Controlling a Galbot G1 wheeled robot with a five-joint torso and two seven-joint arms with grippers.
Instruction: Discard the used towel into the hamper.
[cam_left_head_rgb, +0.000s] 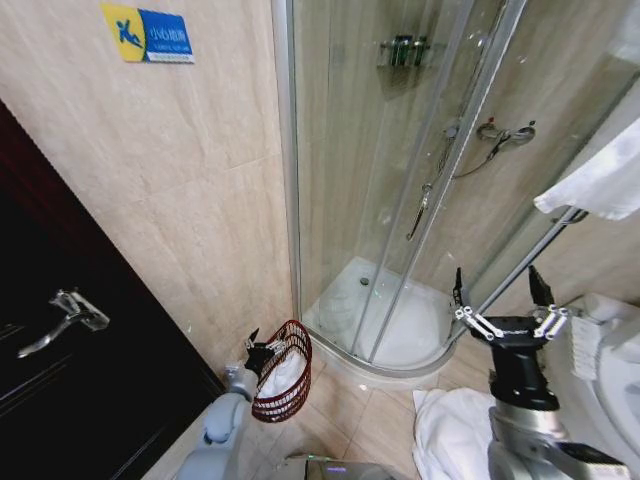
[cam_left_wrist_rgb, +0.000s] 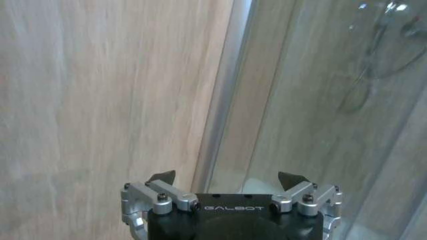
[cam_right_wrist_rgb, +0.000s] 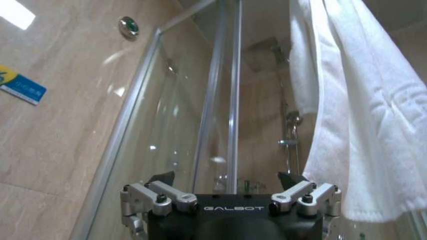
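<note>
we see the hamper (cam_left_head_rgb: 283, 371) on the floor by the shower's near left corner, against the tiled wall, with a white towel (cam_left_head_rgb: 281, 377) inside. our left hand (cam_left_head_rgb: 264, 350) hovers at its rim, fingers spread, holding nothing. our right hand (cam_left_head_rgb: 507, 296) is raised on the right, fingers spread, near a hanging towel (cam_right_wrist_rgb: 353, 110).

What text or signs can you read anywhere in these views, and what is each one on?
"GALBOT": on the body of the left gripper, seen in its own wrist view.
"GALBOT": on the body of the right gripper, seen in its own wrist view.
Blue and yellow wall sign, with a slipping-figure pictogram: its white characters are too small to read.
No text on the hamper or the hanging towel.
</note>
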